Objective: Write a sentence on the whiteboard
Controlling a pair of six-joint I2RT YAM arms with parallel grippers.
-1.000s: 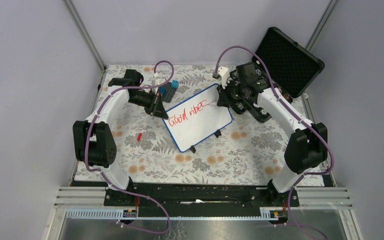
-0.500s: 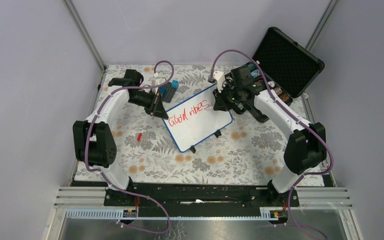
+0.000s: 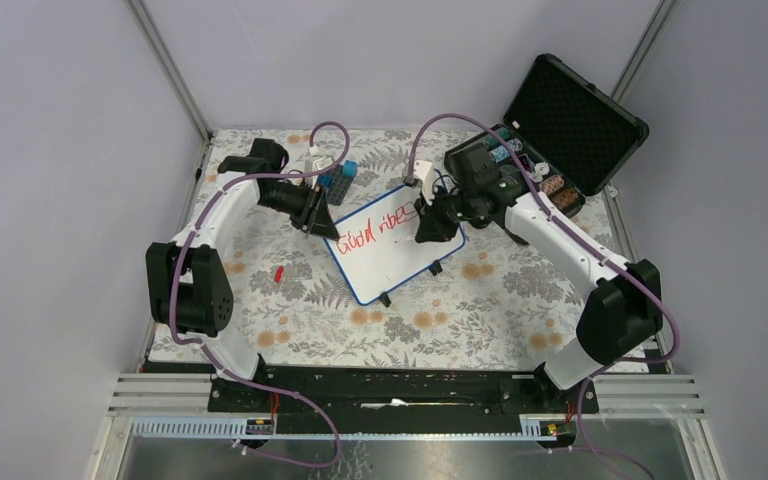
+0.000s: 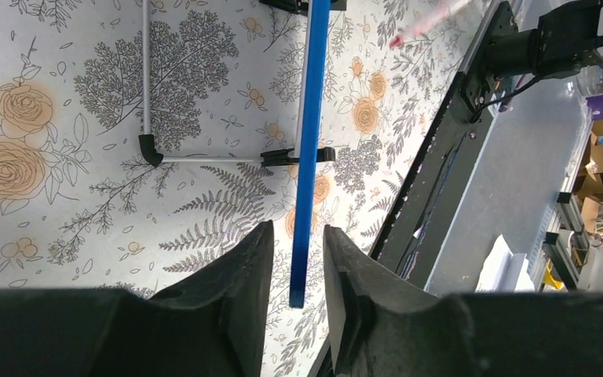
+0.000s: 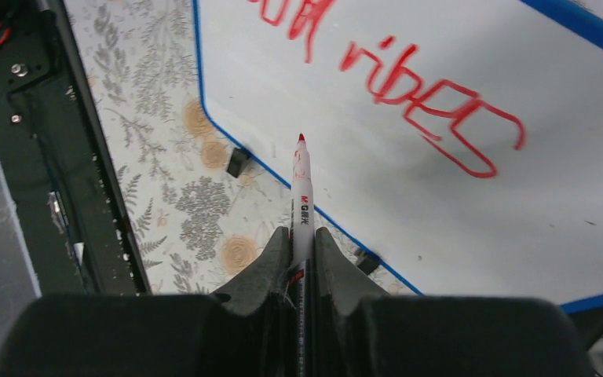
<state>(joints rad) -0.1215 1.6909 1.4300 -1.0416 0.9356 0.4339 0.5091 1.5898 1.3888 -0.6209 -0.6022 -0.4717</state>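
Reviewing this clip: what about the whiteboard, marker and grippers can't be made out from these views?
- Right wrist: whiteboard and its first red word cut by frame edges.
- Right wrist: whether marker tip touches the board.
- Left wrist: board edge-on between the left gripper fingers; contact unclear.
- Top: lettering too small.

A lab test cell: grey panel walls (image 3: 60, 150), aluminium framing (image 3: 170, 70).

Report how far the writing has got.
Done: one red line, roughly "Good vibes", on the whiteboard. In hand: the right pincer holds the marker, tip over blank board below that line; the left pincer straddles the board's blue edge. Left: a second line, none visible yet.
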